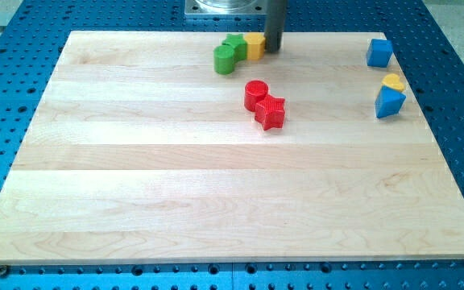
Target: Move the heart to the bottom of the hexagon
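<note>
At the far edge, my tip (273,49) touches the right side of the yellow hexagon (254,45); being a bare rod, it has no jaws. Far right, the yellow heart (392,80) sits touching the blue triangle (390,102). It looks light, rigid, probably slippery: push its flat side squarely

My tip (273,50) rests on the board near the view's top edge, the dark rod standing upright.

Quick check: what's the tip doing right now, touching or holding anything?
My tip: no gripper, holds nothing; at the view's top, against or just right of the yellow block.
</note>
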Motion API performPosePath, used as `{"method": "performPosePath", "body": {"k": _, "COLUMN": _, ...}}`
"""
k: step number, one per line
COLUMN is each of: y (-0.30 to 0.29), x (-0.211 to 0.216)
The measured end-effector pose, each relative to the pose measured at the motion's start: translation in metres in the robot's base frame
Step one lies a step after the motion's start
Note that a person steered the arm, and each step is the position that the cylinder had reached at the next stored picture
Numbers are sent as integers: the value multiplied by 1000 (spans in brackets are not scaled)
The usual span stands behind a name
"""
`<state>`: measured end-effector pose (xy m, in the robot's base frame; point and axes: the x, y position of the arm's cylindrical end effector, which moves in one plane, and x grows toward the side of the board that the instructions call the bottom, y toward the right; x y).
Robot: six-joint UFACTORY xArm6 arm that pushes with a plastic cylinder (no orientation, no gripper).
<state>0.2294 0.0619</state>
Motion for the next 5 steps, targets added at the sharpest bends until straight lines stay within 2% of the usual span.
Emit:
{"method": "performPosePath", "body": {"k": 1, "y": -29, "x": 0}}
{"method": "performPosePath", "body": {"k": 2, "y": 7, "x": 20}}
{"method": "performPosePath", "body": {"k": 3, "y": 49, "x": 78}}
{"method": "performPosePath", "body": {"k": 4, "y": 163, "x": 86}}
{"method": "performPosePath", "body": {"k": 5, "y": 219, "x": 81}}
